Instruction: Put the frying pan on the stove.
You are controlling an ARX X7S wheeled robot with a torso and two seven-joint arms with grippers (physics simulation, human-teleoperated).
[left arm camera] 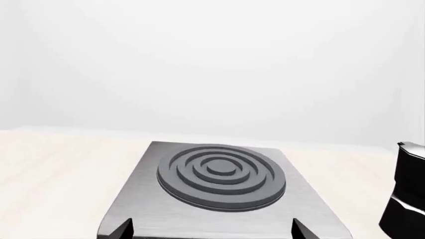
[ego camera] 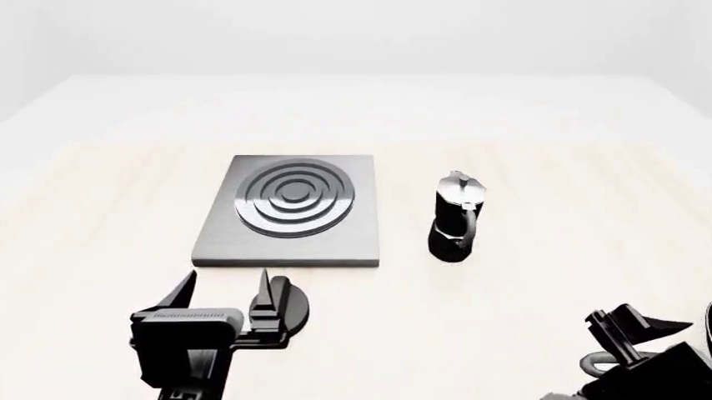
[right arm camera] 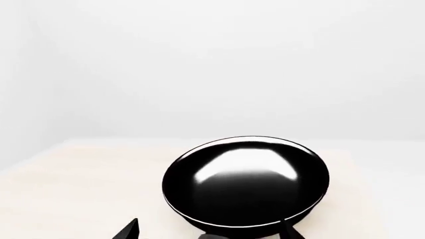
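A: While the stove (ego camera: 292, 221) lies flat on the pale table (ego camera: 534, 183), where is the frying pan (right arm camera: 246, 181)?

B: The right wrist view shows it best: round, glossy black, resting on the table just beyond the right gripper (right arm camera: 209, 230), whose two finger tips stand apart. The handle is cut off at the frame edge, so I cannot tell whether those tips touch it. The pan is not on the stove.

A: Right gripper in the head view?

B: Low at the right corner (ego camera: 629, 329), partly cropped; its state there is unclear.

A: Left gripper?

B: Released. Its fingers (ego camera: 178, 292) are spread, holding nothing, just short of the stove's near edge. Left wrist view confirms: both tips (left arm camera: 209, 228) apart, burner rings (left arm camera: 221, 174) bare.

A: Other items?

B: A moka pot (ego camera: 456, 217) stands upright just right of the stove, apart from it.
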